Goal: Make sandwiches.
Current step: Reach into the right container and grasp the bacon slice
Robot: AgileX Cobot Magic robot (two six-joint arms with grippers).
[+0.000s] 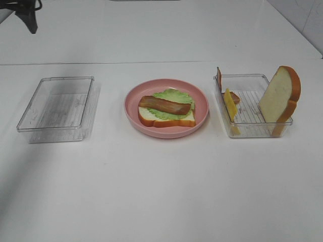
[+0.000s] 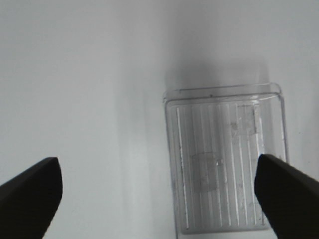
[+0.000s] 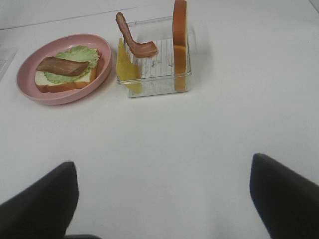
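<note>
My left fingers [image 2: 30, 191] stand wide apart and hold nothing, above the left clear tray [image 2: 219, 149]. My right fingers [image 3: 40, 204] gape wide too, above the counter [image 3: 164, 149]. On the pink plate [image 1: 131, 103] lie bread slice [image 1: 166, 121], lettuce [image 1: 174, 96] and bacon strip [image 1: 165, 105], stacked. The right tray [image 1: 252, 132] holds an upright bread slice [image 1: 277, 98], cheese square [image 1: 230, 105] and second bacon strip [image 3: 142, 49].

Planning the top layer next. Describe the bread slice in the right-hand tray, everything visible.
The bread slice has a white face and an orange-brown crust, and looks like a toy. It stands on edge at the right end of the clear tray, tilted against that wall. Nothing holds it. The cheese and bacon stand at the other end, apart from it.
</note>
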